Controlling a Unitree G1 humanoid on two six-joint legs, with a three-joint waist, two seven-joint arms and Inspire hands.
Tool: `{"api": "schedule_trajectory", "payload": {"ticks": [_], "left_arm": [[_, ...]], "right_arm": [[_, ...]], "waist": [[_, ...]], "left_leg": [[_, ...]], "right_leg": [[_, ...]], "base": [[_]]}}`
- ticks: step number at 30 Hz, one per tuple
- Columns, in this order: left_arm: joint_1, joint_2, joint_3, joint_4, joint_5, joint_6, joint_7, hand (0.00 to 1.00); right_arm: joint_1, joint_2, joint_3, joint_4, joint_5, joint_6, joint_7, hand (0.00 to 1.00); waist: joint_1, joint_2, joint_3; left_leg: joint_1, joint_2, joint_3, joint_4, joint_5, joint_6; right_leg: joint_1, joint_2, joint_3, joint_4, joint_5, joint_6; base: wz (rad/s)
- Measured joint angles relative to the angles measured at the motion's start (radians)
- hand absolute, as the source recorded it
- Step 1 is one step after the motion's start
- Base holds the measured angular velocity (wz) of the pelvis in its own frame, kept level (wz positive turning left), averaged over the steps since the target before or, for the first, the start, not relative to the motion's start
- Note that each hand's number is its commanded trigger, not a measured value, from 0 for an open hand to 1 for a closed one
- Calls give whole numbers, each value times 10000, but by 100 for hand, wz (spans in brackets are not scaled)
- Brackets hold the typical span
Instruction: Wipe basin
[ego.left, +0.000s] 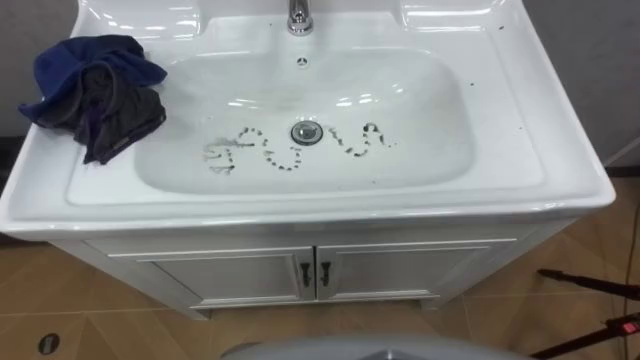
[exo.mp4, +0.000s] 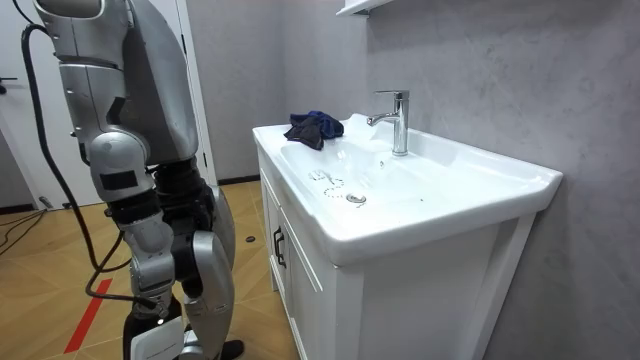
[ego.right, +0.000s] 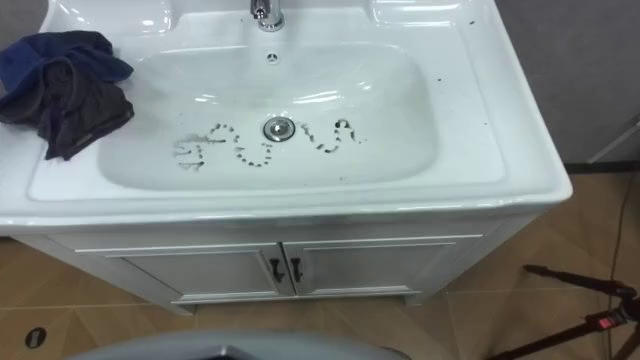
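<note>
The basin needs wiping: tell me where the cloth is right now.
The cloth lies bunched on the rim of the basin at the robot's left, upper left in the eye views, beside the bowl and left of the faucet.

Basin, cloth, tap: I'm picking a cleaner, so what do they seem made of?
Basin: glossy white, likely glazed ceramic, judging by the sharp light reflections. Cloth: soft matte fabric, blue and dark grey, crumpled in folds. Tap: mirror-bright metal, probably chromed.
</note>
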Motion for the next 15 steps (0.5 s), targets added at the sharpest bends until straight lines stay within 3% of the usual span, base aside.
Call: {"api": "schedule_trajectory", "payload": {"ticks": [15], "left_arm": [[-7, -16, -22, -91, -4, -4, 232, 0]], "right_arm": [[11, -1, 14, -24, 11, 1, -37, 0]], "waist": [[9, 38, 3]], "left_leg": [[-1, -3, -13, 4, 0, 0]], "right_leg": [[0, 1, 3, -7, 0, 0]], "base": [[0]]}}
